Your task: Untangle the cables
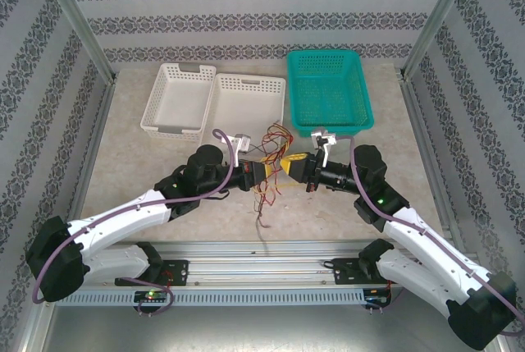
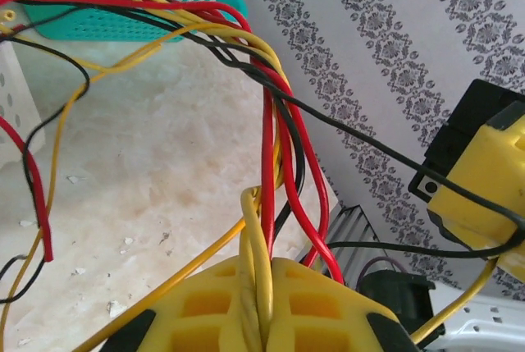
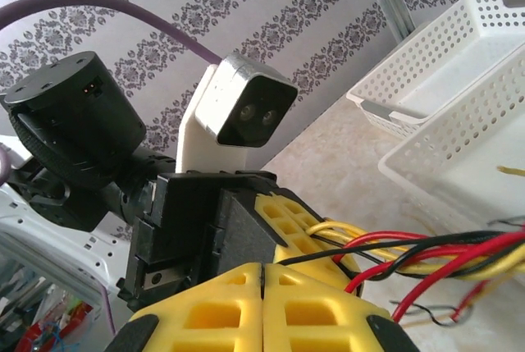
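Observation:
The cables (image 1: 271,162) are a tangle of thin yellow, red and black wires held up between my two grippers at the table's middle, with loose ends dangling toward the near edge. My left gripper (image 2: 267,268) is shut on a pair of yellow cables (image 2: 261,229), with a red cable (image 2: 267,147) running up beside them. My right gripper (image 3: 262,268) is shut, and a thin black cable (image 3: 328,255) leads into its seam. In the top view the left gripper (image 1: 262,174) and right gripper (image 1: 297,168) face each other, almost touching.
Two white baskets (image 1: 156,102) (image 1: 246,80) stand side by side at the back left and centre. A teal basket (image 1: 328,55) stands at the back right. Patterned walls close in the table on three sides.

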{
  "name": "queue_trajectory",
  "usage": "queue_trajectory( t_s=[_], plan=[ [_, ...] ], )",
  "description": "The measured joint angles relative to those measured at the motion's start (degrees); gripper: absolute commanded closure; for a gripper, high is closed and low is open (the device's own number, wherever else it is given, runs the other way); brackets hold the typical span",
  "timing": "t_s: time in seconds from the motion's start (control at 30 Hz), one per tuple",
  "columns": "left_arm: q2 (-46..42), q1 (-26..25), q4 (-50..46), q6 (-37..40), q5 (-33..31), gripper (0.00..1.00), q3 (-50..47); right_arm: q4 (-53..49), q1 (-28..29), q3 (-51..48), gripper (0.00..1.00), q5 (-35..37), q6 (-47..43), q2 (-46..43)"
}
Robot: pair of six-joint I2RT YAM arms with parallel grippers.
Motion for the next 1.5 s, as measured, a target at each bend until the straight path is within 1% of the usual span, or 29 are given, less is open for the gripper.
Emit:
queue_trajectory(
  t_s=[0.13, 0.23, 0.43, 0.5, 0.57, 0.67, 0.73, 0.77, 0.83, 0.87, 0.93, 1.0, 1.1, 1.23, 1.3, 1.4, 1.5],
  plan=[
    [-2.8, 0.0, -3.0, 1.6, -1.2, 1.00, 0.1, -4.5, -0.3, 0.0, 1.00, 4.7, -1.8, -2.0],
    [-5.6, -0.9, -6.1, 3.5, -1.0, 1.00, 2.1, -7.1, -2.6, -0.8, 1.00, 7.0, -1.7, -4.5],
    [-8.2, -1.0, -13.0, 8.1, 0.3, 1.00, 5.1, -7.3, -11.9, -3.3, 1.00, 4.2, 2.9, -10.5],
    [-11.1, 1.4, -20.9, 10.1, -2.1, 1.00, 5.2, -9.7, -18.1, -4.0, 1.00, 8.1, 3.1, -12.2],
    [-13.6, 3.5, -26.4, 11.6, -4.2, 1.00, 5.2, -11.8, -22.2, -4.3, 1.00, 11.0, 3.6, -13.1],
    [-15.8, 4.2, -33.1, 13.5, -5.5, 1.00, 5.2, -13.3, -26.1, -4.8, 1.00, 11.9, 4.6, -13.5],
    [-16.3, 4.2, -35.9, 14.3, -5.5, 1.00, 5.2, -12.4, -27.3, -5.2, 1.00, 10.2, 5.6, -13.1],
    [-16.4, 4.3, -37.0, 14.4, -5.5, 1.00, 5.2, -11.4, -27.4, -5.4, 0.96, 8.7, 6.1, -12.5],
    [-16.5, 4.5, -37.9, 14.5, -5.5, 1.00, 5.2, -9.1, -25.4, -5.4, 0.85, 5.3, 6.6, -10.4],
    [-16.5, 4.5, -37.9, 14.4, -5.5, 1.00, 5.2, -8.5, -23.3, -5.2, 0.77, 3.8, 6.2, -9.4],
    [-16.5, 4.5, -37.7, 14.0, -5.4, 1.00, 5.2, -8.2, -17.7, -4.9, 0.65, 2.3, 4.7, -7.7],
    [-16.4, 4.5, -36.8, 13.1, -5.1, 1.00, 5.1, -8.1, -10.6, -4.5, 0.58, 2.0, 3.1, -7.0],
    [-15.2, 4.5, -33.6, 11.3, -4.6, 1.00, 4.8, -7.9, -1.8, -3.4, 0.55, 2.6, 0.9, -6.0],
    [-13.0, 4.5, -29.5, 9.2, -4.4, 1.00, 4.3, -6.5, 5.1, -1.3, 0.54, 4.0, -0.6, -2.1],
    [-12.2, 4.4, -27.7, 8.5, -4.4, 1.00, 4.2, -5.8, 8.4, -0.5, 0.56, 5.5, -1.0, 0.5],
    [-11.4, 3.9, -25.5, 7.7, -4.4, 1.00, 4.2, -5.2, 11.6, 0.6, 0.57, 7.7, -1.1, 4.6],
    [-10.9, 2.8, -23.9, 7.3, -4.5, 1.00, 4.1, -3.5, 12.0, 1.4, 0.59, 9.3, -1.0, 9.2]
  ],
)
